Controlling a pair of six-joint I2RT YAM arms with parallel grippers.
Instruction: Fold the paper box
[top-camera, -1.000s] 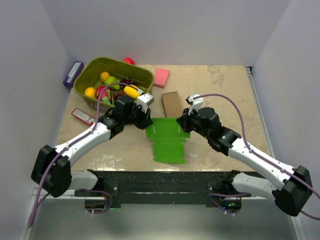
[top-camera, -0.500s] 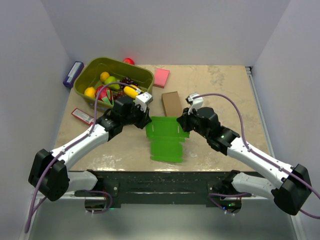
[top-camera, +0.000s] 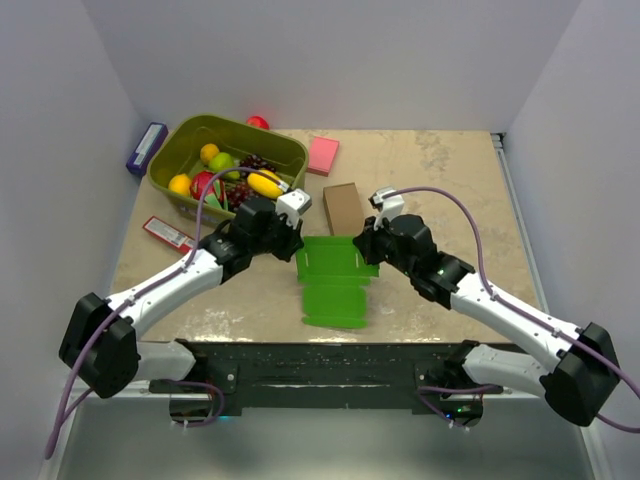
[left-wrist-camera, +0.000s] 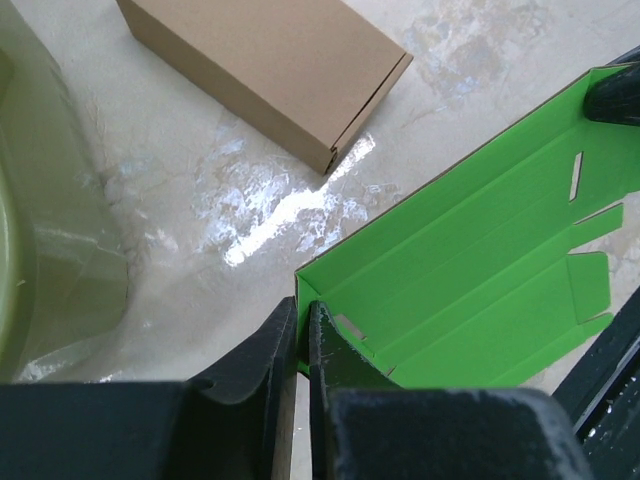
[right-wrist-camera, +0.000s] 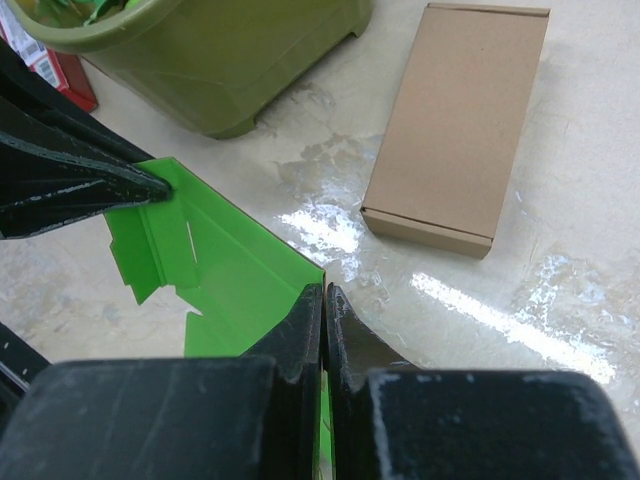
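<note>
The paper box (top-camera: 335, 280) is a bright green die-cut blank, partly folded, in the table's middle near the front. Its far panel is raised between the two grippers. My left gripper (top-camera: 293, 245) is shut on the blank's left corner; the left wrist view shows the green sheet (left-wrist-camera: 470, 270) with its edge pinched between the jaws (left-wrist-camera: 303, 320). My right gripper (top-camera: 366, 243) is shut on the blank's right corner; the right wrist view shows the green card (right-wrist-camera: 230, 270) clamped at the fingertips (right-wrist-camera: 324, 300). The left gripper's finger tip shows there, on the far corner (right-wrist-camera: 120, 185).
A brown cardboard box (top-camera: 343, 207) lies just behind the blank. An olive bin of toy fruit (top-camera: 228, 165) stands at the back left, a pink pad (top-camera: 322, 155) beside it. A red packet (top-camera: 165, 233) lies left, a purple box (top-camera: 146, 147) off the table's left edge.
The left gripper has just closed on the green blank; the right has stayed shut. The left gripper has stayed in place, and the raised far panel stands a little higher.
</note>
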